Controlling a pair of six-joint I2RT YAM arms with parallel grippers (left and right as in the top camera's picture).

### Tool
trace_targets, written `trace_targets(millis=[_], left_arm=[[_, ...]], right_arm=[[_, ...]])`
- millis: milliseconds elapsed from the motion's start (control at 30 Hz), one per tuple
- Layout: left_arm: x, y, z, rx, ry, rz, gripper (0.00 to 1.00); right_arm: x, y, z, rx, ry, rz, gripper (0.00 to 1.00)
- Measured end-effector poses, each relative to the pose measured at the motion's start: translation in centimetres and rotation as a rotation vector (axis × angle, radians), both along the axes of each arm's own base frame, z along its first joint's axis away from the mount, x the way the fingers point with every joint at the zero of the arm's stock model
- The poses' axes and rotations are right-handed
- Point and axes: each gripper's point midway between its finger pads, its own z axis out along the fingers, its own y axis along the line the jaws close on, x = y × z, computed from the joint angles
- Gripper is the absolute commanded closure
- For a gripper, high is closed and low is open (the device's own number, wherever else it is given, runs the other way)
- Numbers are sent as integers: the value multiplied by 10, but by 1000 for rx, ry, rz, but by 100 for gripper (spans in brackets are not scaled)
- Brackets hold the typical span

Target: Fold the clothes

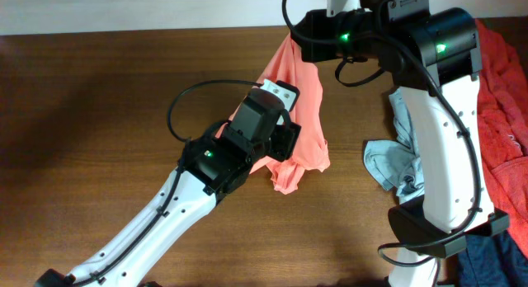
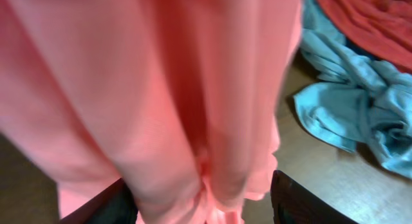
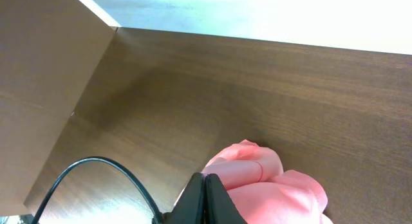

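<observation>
A salmon-pink shirt [image 1: 301,114] hangs from my right gripper [image 1: 294,35] at the back of the table, and its lower end bunches on the wood. In the right wrist view the right gripper [image 3: 205,185] is shut, with a fold of the shirt [image 3: 270,192] pinched at its tips. My left gripper [image 1: 289,144] is pushed into the shirt's lower half. In the left wrist view the pink fabric [image 2: 161,89] fills the left and middle of the frame and hangs between the two dark fingers [image 2: 106,205]. The left gripper [image 2: 203,208] stands open, with a gap at the right finger.
A pale grey-blue garment [image 1: 392,159] lies crumpled by the right arm's base [image 1: 437,196] and shows in the left wrist view [image 2: 351,102]. A red garment [image 1: 505,114] is heaped at the right edge, with navy cloth [image 1: 495,258] in front of it. Bare wooden table [image 1: 99,97] lies to the left.
</observation>
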Motion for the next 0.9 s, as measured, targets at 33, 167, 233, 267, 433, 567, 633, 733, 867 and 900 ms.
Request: trace_targets(millis=[33,167,233,267,433,567,633,733,867,900], left_arm=[[2,2,0,6,-4,12,39],[12,4,-16,45,3,57,52],[16,2,-26,61,16,62,53],[18,1,-32,68,24,64,58],[22,-1,-45,86,41,71,84],[24,3,-45,100,30,87,99],[25,8,-46,117,31,106,99],[25,26,-46,164,33,153,99],[27,68,-16,187,-23,263,99],[28,81,-3,180,-49,299,99]], right_arm=[[0,0,0,0,0,0,96],[0,0,0,0,1,0,96],[0,0,0,0,2,0,96],[0,0,0,0,2,0,96],[0,0,0,0,2,0,96],[0,0,0,0,2,0,96],[0,0,0,-1,2,0,96],[0,-1,-1,-3,2,-3,96],[1,-5,-2,-6,8,-13,96],[1,-10,-5,-10,23,-22,92]])
